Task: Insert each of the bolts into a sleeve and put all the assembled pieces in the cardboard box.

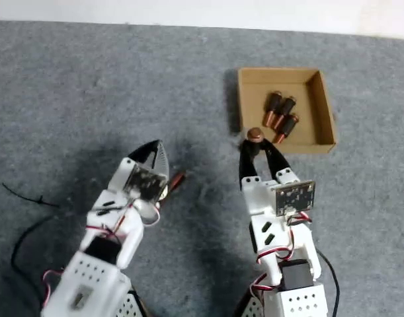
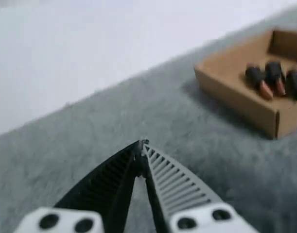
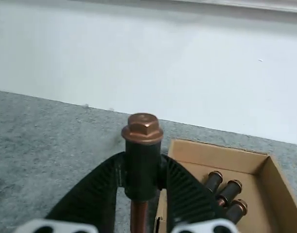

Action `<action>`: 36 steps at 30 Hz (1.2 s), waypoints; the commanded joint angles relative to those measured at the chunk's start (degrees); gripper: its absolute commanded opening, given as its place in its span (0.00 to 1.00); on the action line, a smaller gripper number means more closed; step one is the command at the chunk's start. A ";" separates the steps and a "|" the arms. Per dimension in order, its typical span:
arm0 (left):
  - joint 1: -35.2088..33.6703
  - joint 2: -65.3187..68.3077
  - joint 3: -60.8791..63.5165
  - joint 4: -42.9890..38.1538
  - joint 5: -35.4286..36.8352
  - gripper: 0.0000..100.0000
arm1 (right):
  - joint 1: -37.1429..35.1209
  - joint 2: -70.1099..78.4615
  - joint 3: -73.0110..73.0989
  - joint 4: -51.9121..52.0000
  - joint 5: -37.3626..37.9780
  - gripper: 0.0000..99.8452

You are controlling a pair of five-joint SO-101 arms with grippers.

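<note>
My right gripper (image 1: 255,142) is clenched on an assembled piece: the black sleeve (image 3: 141,167) stands upright between the ribbed fingers, the copper hex head of the bolt (image 3: 142,127) sits on top of it, and the copper shank pokes out underneath. From the high view that piece sits right at the near corner of the cardboard box (image 1: 281,76), on the side towards the other arm (I can't tell whether it is over the rim or just outside it). Inside the box three finished pieces (image 1: 281,112) lie side by side, touching, their black sleeves pointing towards the far wall and their copper ends towards the arms. My left gripper (image 2: 142,144) is closed, its fingertips meeting, and I see nothing between them; it sits well apart from the box over the grey felt mat (image 1: 89,86). A small copper part (image 1: 177,179) lies on the mat just beside that gripper, partly hidden by it. A thin black cable (image 1: 23,198) trails across the mat beyond the left arm.
</note>
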 commanded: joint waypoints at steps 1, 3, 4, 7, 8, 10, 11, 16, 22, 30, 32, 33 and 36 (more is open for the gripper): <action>-3.03 16.13 -8.75 -5.27 0.09 0.01 | 0.66 3.12 -2.77 -0.04 -0.44 0.00; -4.18 22.55 -11.82 -6.07 1.93 0.01 | 0.66 8.22 -5.49 -0.22 -0.44 0.00; -4.62 24.66 -13.32 -5.98 3.43 0.01 | 0.66 11.38 -6.99 -1.27 -0.44 0.00; -5.58 28.09 -15.78 -6.15 4.84 0.01 | 0.66 22.20 -10.68 -7.43 -0.53 0.00; -5.58 28.53 -16.04 -6.24 4.84 0.01 | 0.66 25.98 -12.00 -9.98 -0.62 0.00; -5.58 28.70 -16.04 -6.33 4.84 0.01 | 0.66 33.89 -14.99 -14.02 -0.70 0.00; -5.49 28.70 -16.04 -6.33 4.84 0.01 | 0.66 38.02 -16.92 -15.34 -0.70 0.00; -5.41 28.97 -16.04 -6.33 4.84 0.01 | 1.45 59.03 -29.85 -18.07 -0.79 0.00; -5.23 28.97 -16.13 -6.42 4.84 0.01 | 3.91 81.36 -46.81 -18.07 -0.88 0.00; -5.41 29.05 -15.87 -8.53 4.84 0.01 | 11.03 104.75 -62.73 -18.15 -11.96 0.00; -5.32 29.05 -15.87 -8.53 4.84 0.01 | 14.29 109.41 -66.77 -18.15 -16.88 0.00; -5.32 29.05 -15.87 -8.53 4.84 0.01 | 15.69 111.78 -68.53 -18.15 -18.64 0.00; -5.32 29.05 -15.87 -8.53 4.75 0.01 | 17.98 118.64 -73.54 -18.07 -19.87 0.00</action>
